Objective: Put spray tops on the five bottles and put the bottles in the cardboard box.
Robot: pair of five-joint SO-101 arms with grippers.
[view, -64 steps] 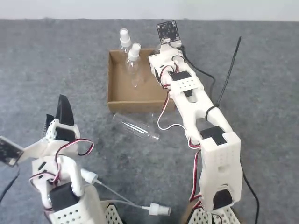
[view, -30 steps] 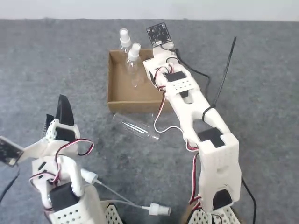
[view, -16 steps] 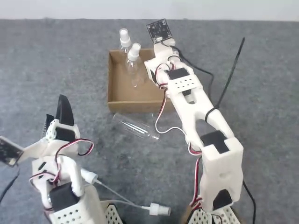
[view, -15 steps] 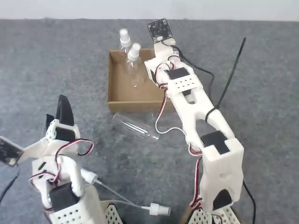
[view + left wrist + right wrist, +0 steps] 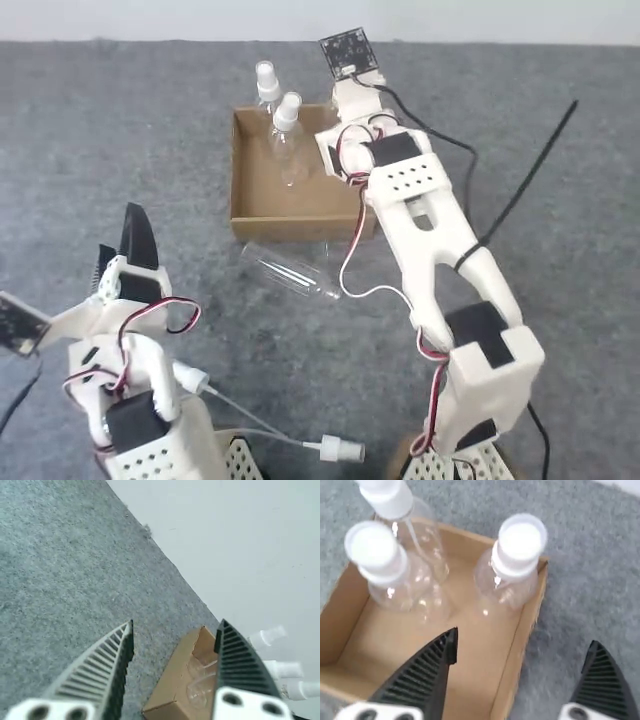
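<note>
Nearest the arm bases, two loose spray tops [image 5: 338,450] lie on the worktop, not yet fitted. Just beyond them the left end effector [image 5: 175,630] hangs spread wide and empty. Farther out, an uncapped bottle [image 5: 290,272] lies on its side just in front of the cardboard box [image 5: 285,228]. Over the box the right end effector [image 5: 522,640] gapes wide, holding nothing. Three capped bottles [image 5: 512,575] stand at the box's far end. Roughly three of five look done.
</note>
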